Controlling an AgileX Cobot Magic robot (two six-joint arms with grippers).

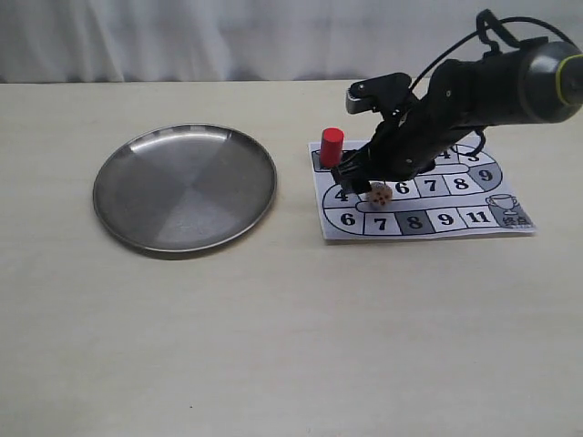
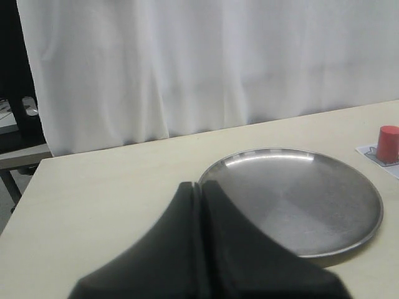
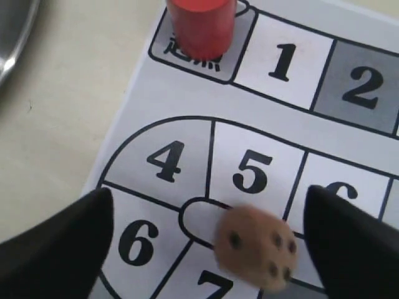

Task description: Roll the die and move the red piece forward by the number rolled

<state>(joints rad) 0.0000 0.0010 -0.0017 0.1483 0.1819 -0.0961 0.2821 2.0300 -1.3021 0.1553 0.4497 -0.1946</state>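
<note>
The tan die (image 1: 379, 194) (image 3: 257, 246) is still moving over the numbered paper board (image 1: 455, 218), between squares 5 and 7, blurred in the right wrist view. My right gripper (image 1: 363, 180) (image 3: 209, 240) hangs just above it, open, its black fingers (image 3: 59, 240) standing wide on either side without touching it. The red piece (image 1: 332, 147) (image 3: 201, 23) (image 2: 388, 144) stands upright on the board's start square at the left corner, behind the gripper. My left gripper (image 2: 201, 187) is shut on nothing, held up away from the plate; it does not show in the exterior view.
A round steel plate (image 1: 185, 188) (image 2: 299, 199) lies on the beige table left of the board. White curtain runs along the table's far edge. The right arm (image 1: 492, 86) reaches over the board from the right.
</note>
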